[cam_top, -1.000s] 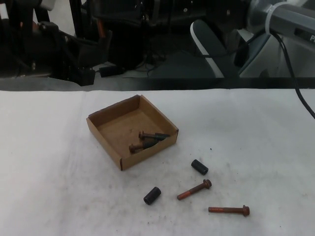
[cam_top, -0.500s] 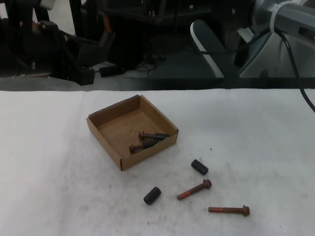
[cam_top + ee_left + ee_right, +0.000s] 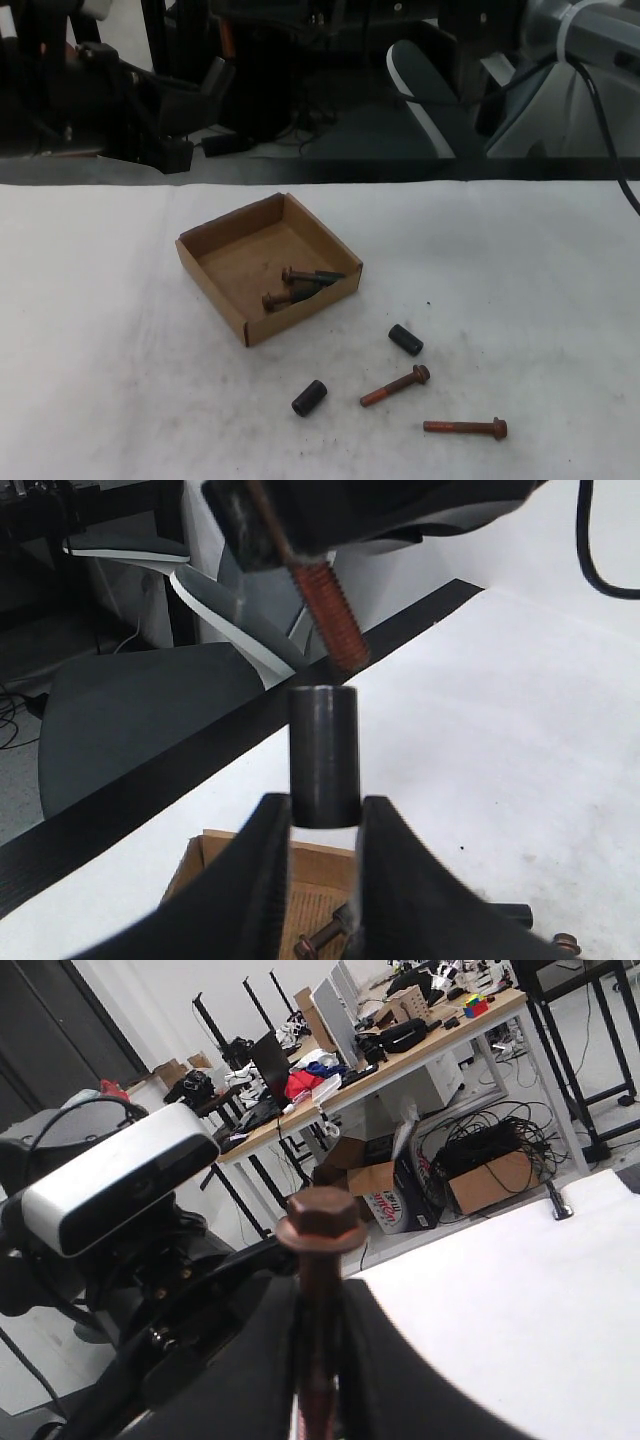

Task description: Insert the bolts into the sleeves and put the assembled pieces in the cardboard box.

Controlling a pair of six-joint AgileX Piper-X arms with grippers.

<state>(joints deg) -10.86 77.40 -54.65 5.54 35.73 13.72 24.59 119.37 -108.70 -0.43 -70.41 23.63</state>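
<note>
We judge the task half done. Two assembled pieces (image 3: 300,275) lie in the cardboard box (image 3: 212,295), which sits below the left gripper (image 3: 323,815). That gripper pinches a sleeve (image 3: 323,750) upright between its fingers. The right gripper (image 3: 320,1360) clamps a bolt (image 3: 330,615), whose threaded tip hangs just above the sleeve's mouth, not yet inside. Left to do: this insertion, then two loose sleeves (image 3: 405,339) and two loose bolts (image 3: 395,385) on the bench (image 3: 100,380). We can read no writing on these parts.

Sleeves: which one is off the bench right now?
The sleeve held upright in the left gripper, with a bolt tip just above it. The two loose sleeves lie on the bench near the box.
</note>
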